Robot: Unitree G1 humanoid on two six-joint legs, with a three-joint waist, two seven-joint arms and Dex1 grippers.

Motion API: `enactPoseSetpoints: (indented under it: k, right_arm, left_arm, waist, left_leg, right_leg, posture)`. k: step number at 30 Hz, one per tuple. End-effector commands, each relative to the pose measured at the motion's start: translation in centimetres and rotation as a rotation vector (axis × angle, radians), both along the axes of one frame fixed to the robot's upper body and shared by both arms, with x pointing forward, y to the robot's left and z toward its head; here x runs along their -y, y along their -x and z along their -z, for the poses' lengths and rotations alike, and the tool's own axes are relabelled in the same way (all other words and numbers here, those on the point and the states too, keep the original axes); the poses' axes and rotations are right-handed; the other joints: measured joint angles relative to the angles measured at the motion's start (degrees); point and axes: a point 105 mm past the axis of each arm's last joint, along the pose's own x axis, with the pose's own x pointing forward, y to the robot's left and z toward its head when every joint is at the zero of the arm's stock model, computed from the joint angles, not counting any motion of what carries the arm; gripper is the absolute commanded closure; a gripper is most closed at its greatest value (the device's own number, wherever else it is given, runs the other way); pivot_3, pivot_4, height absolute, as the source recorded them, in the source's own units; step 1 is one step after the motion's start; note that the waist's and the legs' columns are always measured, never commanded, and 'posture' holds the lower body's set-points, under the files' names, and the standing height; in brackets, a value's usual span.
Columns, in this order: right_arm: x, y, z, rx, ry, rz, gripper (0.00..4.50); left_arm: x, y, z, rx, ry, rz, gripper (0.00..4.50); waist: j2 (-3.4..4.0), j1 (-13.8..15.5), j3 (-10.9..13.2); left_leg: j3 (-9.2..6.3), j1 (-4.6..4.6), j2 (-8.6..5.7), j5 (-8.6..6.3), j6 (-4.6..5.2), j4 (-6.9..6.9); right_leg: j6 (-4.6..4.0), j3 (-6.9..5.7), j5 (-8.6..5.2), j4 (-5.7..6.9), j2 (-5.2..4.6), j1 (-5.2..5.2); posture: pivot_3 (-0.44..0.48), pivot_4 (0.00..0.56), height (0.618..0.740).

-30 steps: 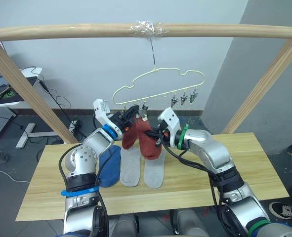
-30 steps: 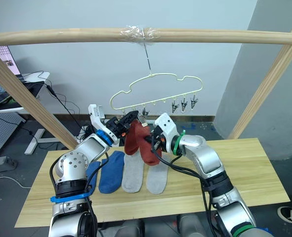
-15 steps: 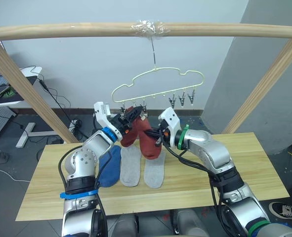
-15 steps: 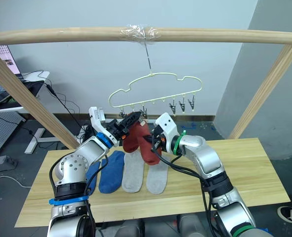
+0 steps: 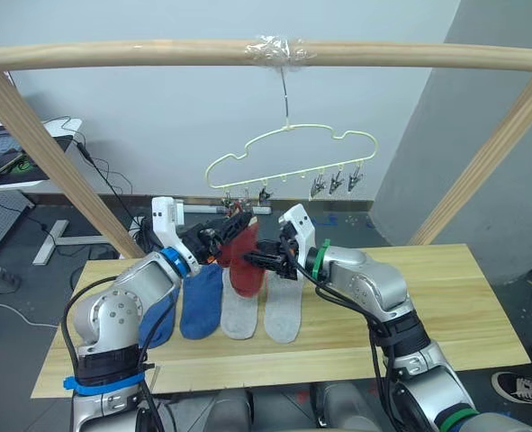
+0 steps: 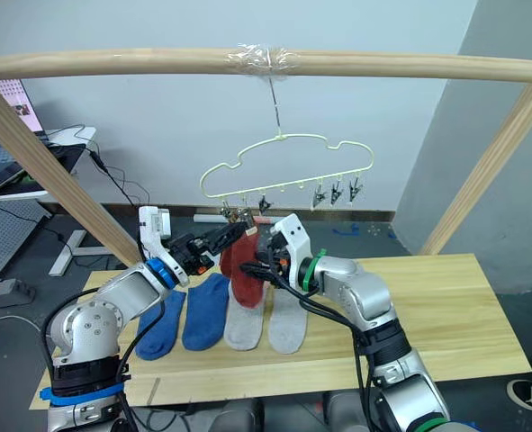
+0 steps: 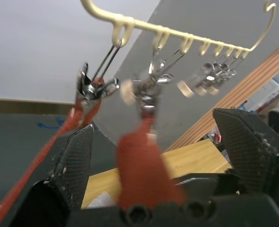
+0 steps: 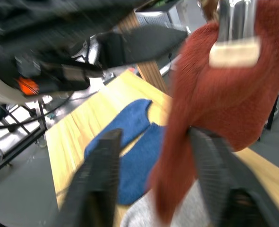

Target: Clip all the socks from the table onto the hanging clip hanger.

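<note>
So 2 rust-red knit socks (image 6: 244, 270) hang clipped on pale-yellow wire hanger (image 6: 284, 166); 4 left on plank table (image 6: 446, 315). Both grippers (image 6: 225, 236) (image 6: 264, 261) spread, empty.

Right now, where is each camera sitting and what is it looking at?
Left eye view: on the head, looking down at the table, clip hanger and both arms.
Right eye view: beside it, same scene.
Left wrist view: on the left arm, looking up past its open left claw at the clips.
Right wrist view: on the right arm, open right claw around a hanging rust red sock.
Shared: all show the red socks.
</note>
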Motion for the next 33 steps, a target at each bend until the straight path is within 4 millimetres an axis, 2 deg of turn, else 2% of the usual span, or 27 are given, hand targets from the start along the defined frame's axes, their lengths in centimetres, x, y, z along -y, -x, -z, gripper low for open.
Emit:
enactPoseSetpoints:
  k: [1, 3, 4, 6, 11, 17, 20, 28, 33]
  right_arm:
    - [0.8, -0.4, -0.1, 0.078, 0.052, 0.010, 0.98]
    - [1.7, -0.3, 0.2, 0.085, 0.072, 0.020, 0.24]
    - [2.3, -0.3, 0.2, 0.091, 0.080, 0.032, 0.03]
    - [3.0, -0.3, 0.2, 0.100, 0.087, 0.047, 0.03]
    - [5.5, -0.5, -1.7, 0.217, 0.088, 0.125, 0.03]
    - [7.8, -0.3, -4.1, 0.320, 0.070, 0.210, 0.03]
    - [8.8, 0.1, -5.2, 0.351, 0.052, 0.231, 0.00]
    - [10.4, 0.6, -8.1, 0.498, 0.002, 0.302, 0.00]
    - [10.6, 1.1, -9.9, 0.545, -0.058, 0.303, 0.00]
  left_arm:
    - [0.4, 0.4, -0.5, 0.058, -0.066, 0.006, 0.00]
    - [1.0, 0.7, -0.5, 0.068, -0.064, 0.018, 0.00]
    - [1.3, 0.8, -0.4, 0.075, -0.070, 0.025, 0.00]
    - [1.6, 0.8, -0.2, 0.083, -0.083, 0.028, 0.00]
    - [2.8, -0.3, 0.0, 0.160, -0.179, -0.011, 0.00]
    - [4.8, -1.8, -0.7, 0.347, -0.308, -0.069, 0.00]
    - [5.8, -1.7, -1.0, 0.416, -0.316, -0.061, 0.63]
    - [6.8, -2.6, -0.6, 0.459, -0.345, -0.137, 3.11]
    - [7.0, -3.8, -0.6, 0.471, -0.350, -0.194, 3.11]
  waist:
    - [0.00, 0.01, 0.00]
    - [0.00, 0.11, 0.00]
    - [0.00, 0.23, 0.00]
    - [0.00, 0.43, 0.00]
    - [0.00, 0.86, 0.00]
    - [-0.02, 1.40, -0.02]
    - [-0.02, 1.38, -0.02]
    - [-0.01, 1.10, -0.01]
    - [-0.02, 1.07, -0.01]
  left_leg:
    - [0.01, 0.00, 0.00, 0.00, 0.00, -0.01]
    - [0.01, -0.02, 0.00, 0.00, 0.00, -0.05]
    - [0.01, -0.03, 0.00, 0.00, 0.00, -0.07]
    - [0.00, -0.05, 0.00, 0.00, 0.00, -0.13]
    - [0.05, -0.04, 0.00, 0.00, 0.00, -0.31]
    - [0.07, -0.11, 0.00, 0.00, -0.01, -0.42]
    - [0.11, -0.11, 0.00, 0.00, -0.01, -0.46]
    - [0.12, -0.08, 0.00, 0.01, 0.00, -0.45]
    - [0.12, -0.10, 0.00, 0.01, 0.00, -0.44]
  right_leg:
    - [0.00, 0.01, 0.00, -0.01, 0.00, 0.00]
    - [0.00, 0.00, 0.00, -0.04, 0.00, -0.02]
    - [0.00, 0.00, 0.00, -0.07, 0.00, -0.02]
    - [0.00, 0.00, 0.00, -0.15, -0.01, -0.03]
    - [-0.01, 0.01, 0.02, -0.34, -0.01, -0.03]
    - [0.00, 0.01, 0.05, -0.60, -0.01, -0.02]
    - [0.00, 0.03, 0.05, -0.63, -0.03, -0.03]
    - [0.01, 0.03, 0.06, -0.57, -0.02, -0.02]
    - [0.02, 0.04, 0.06, -0.59, -0.02, -0.01]
  posture:
    - [-0.006, 0.128, 0.740]
    - [-0.006, 0.128, 0.740]
    - [-0.006, 0.128, 0.740]
    - [-0.021, 0.123, 0.740]
    - [-0.031, 0.120, 0.740]
    - [-0.053, 0.114, 0.740]
    - [-0.069, 0.117, 0.740]
    - [-0.105, 0.133, 0.740]
    - [-0.116, 0.138, 0.740]
